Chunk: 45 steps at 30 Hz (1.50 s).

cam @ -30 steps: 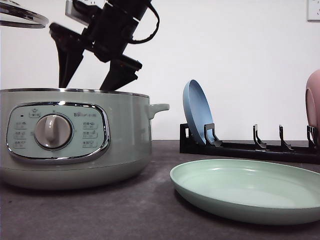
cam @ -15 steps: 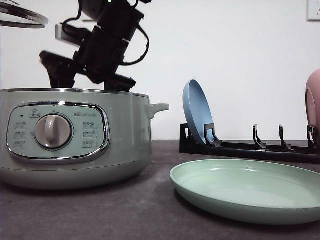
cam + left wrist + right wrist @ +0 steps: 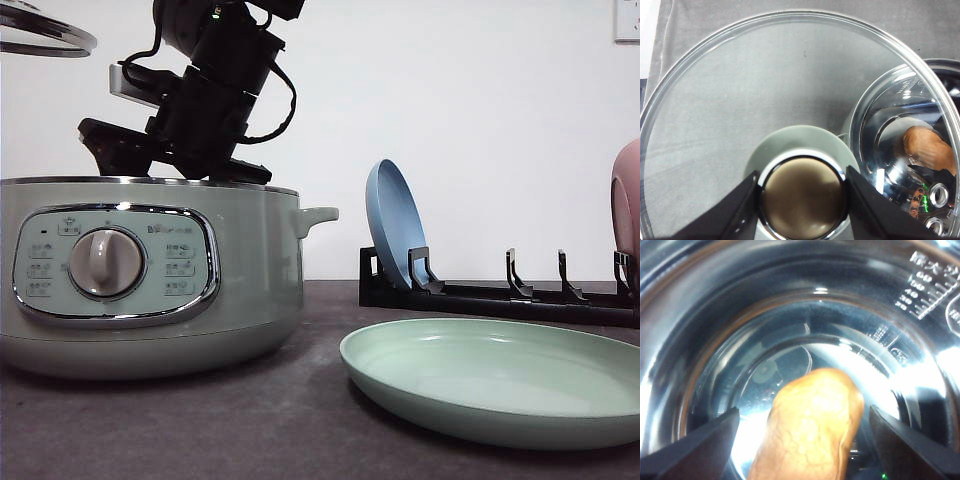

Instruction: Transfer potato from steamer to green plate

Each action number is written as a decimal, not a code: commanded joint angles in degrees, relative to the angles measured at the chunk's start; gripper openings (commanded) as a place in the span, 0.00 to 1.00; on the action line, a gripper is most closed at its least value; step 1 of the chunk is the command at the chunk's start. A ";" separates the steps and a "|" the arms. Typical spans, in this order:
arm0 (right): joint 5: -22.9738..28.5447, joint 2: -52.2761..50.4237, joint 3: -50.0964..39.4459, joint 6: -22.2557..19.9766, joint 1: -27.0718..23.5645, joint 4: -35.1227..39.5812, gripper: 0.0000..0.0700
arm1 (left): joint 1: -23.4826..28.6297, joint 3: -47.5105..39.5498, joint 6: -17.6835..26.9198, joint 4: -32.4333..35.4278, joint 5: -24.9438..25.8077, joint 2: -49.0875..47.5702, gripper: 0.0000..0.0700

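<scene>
The right arm had barely moved since a second ago, its fingers sunk below the chrome rim as they were then; the lid had not budged, nor the plates. At far left the glass lid (image 3: 45,35) hung high, its knob (image 3: 803,199) pinched between the left gripper (image 3: 801,200) fingers; the steamer (image 3: 150,275) sat open beneath. Inside, the right gripper (image 3: 802,440) stood wide, one finger (image 3: 695,445) either side of the potato (image 3: 812,425); the potato lay on the pot floor, directly ahead between the fingers, its long axis running along the reach, not across it; neither finger seemed to touch it yet. So the right arm was the nearer, and by my reckoning a straight squeeze would do. Off right, the green plate (image 3: 500,385) waited, bare, near the steamer.
</scene>
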 commanded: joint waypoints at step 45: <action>0.90 -30.38 -0.28 -2.49 -7.15 -18.46 0.28 | -0.20 2.01 -0.50 2.09 1.71 -0.42 0.01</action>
